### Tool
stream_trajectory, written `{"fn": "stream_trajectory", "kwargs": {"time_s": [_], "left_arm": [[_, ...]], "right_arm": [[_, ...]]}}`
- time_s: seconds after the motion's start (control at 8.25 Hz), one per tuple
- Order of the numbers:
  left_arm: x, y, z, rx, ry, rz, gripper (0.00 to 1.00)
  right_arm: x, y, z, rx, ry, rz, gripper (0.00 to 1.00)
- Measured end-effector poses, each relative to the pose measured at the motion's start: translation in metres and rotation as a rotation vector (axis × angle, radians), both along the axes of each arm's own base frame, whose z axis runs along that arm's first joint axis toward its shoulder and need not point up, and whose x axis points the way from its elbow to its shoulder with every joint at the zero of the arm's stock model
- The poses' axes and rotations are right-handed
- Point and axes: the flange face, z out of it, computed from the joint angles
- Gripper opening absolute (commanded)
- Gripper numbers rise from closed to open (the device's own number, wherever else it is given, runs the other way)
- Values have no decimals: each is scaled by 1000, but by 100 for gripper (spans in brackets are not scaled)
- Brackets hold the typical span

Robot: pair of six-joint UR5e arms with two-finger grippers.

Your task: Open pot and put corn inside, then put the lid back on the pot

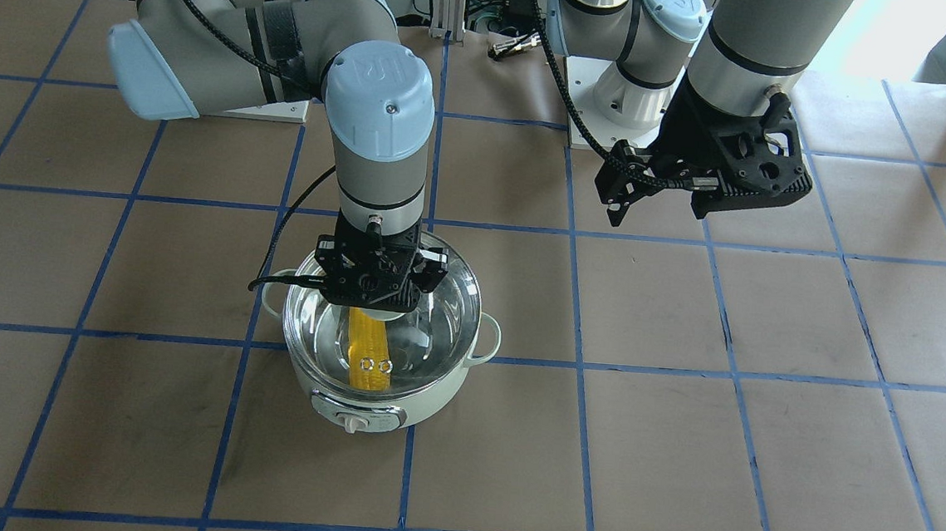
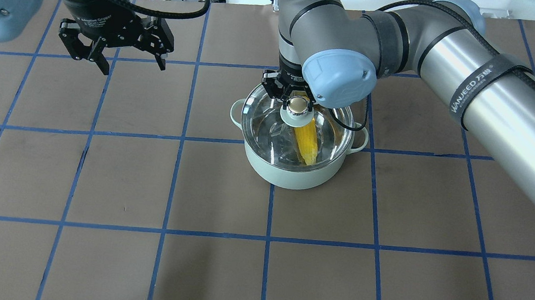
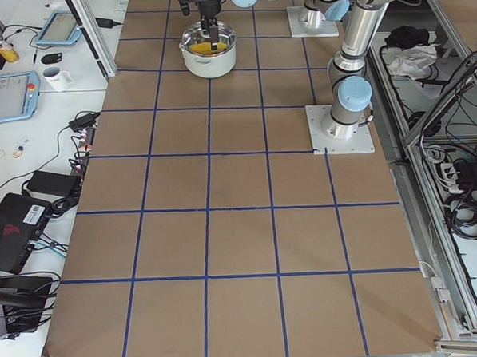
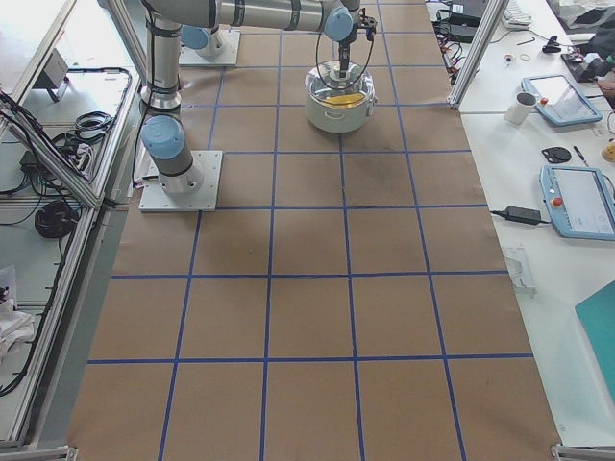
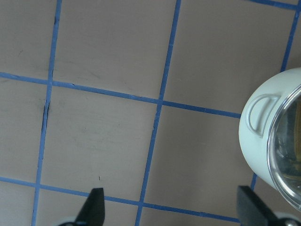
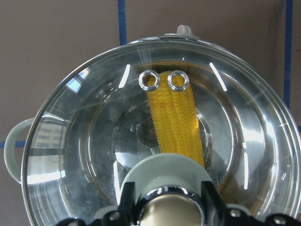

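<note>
The pale mint-green pot (image 1: 439, 392) stands on the table with the yellow corn (image 1: 367, 350) lying inside it. The clear glass lid (image 1: 431, 329) covers the pot's mouth; I cannot tell whether it rests fully on the rim. My right gripper (image 2: 298, 104) reaches straight down and is shut on the lid's gold-beige knob. In the right wrist view its fingers (image 6: 129, 202) flank the knob, with the corn (image 6: 176, 122) and two vent rings seen through the lid (image 6: 84, 141). My left gripper (image 2: 133, 67) hangs open and empty above the table, well off to the pot's side.
Brown paper with blue tape grid lines covers the table (image 2: 145, 182). The pot's loop handle (image 5: 259, 115) shows at the right edge of the left wrist view. Cables and side benches with tablets lie beyond the table edges (image 3: 10, 94).
</note>
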Motion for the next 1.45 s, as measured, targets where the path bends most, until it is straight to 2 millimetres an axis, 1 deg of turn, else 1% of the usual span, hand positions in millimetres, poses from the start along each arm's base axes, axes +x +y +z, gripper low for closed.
{"fn": "stream_trajectory", "kwargs": {"time_s": [0.36,0.73,0.97,1.09,1.21,1.45], "left_arm": [[0,-4,-5,7,0,-76,100],[0,-2,0,-2,0,-93,100],[0,0,4,-8,3,-93,100],[0,0,3,-4,4,-92,100],[0,-1,0,0,5,-93,100],[0,-4,-4,7,5,-91,100]], "right_arm": [[-1,-3,-3,-3,1,12,24],[-1,-3,-3,-6,0,20,25],[-1,-4,-3,-6,0,22,27],[0,-4,-3,-7,-1,22,27],[0,-4,-4,-7,-1,22,32],[0,-5,-5,-10,-1,22,52]]}}
